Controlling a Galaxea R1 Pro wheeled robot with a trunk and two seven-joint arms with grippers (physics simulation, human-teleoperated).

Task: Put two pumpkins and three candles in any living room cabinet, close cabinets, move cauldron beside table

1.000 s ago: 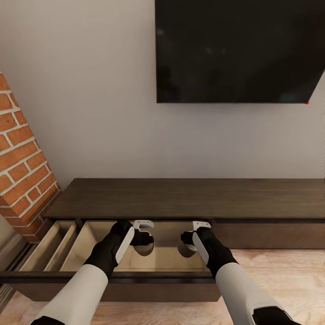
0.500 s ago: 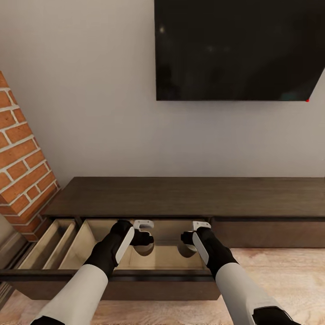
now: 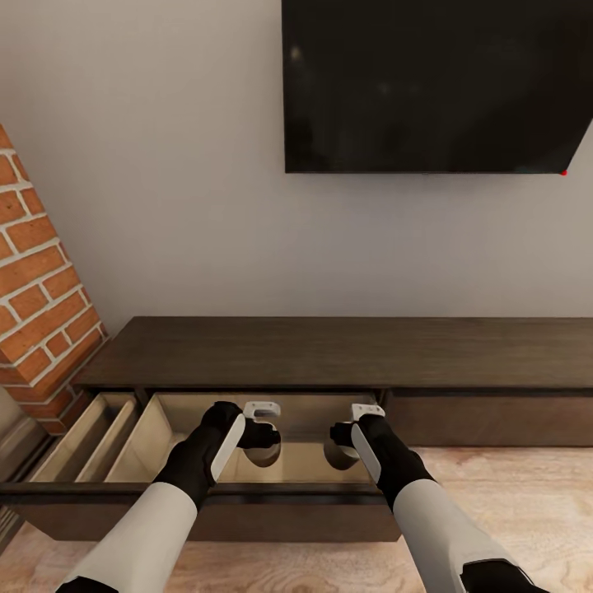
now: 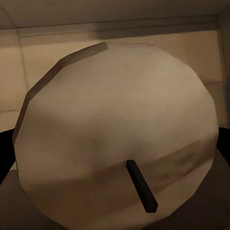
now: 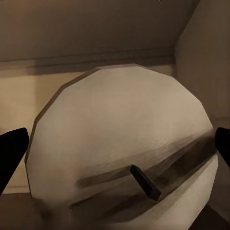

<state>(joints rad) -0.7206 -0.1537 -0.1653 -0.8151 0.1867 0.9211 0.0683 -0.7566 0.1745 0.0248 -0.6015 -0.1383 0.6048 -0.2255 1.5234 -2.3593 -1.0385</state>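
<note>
Both grippers (image 3: 262, 435) (image 3: 342, 436) each clamp a stubby grey-beige candle (image 4: 120, 139) (image 5: 124, 143), now hovering deeper over the dark-brown cabinet's (image 3: 329, 350) open pale drawer (image 3: 156, 420), ready for release.

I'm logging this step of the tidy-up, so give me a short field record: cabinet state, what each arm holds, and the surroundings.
cabinet: long dark-brown unit, drawer pulled open, pale wood inside
left gripper: over the open drawer, jaws around a candle
right gripper: over the same drawer, jaws around a second candle
candles: pale flat tops, dark wicks
surroundings: brick fireplace at left, dark screen on the wall
</note>
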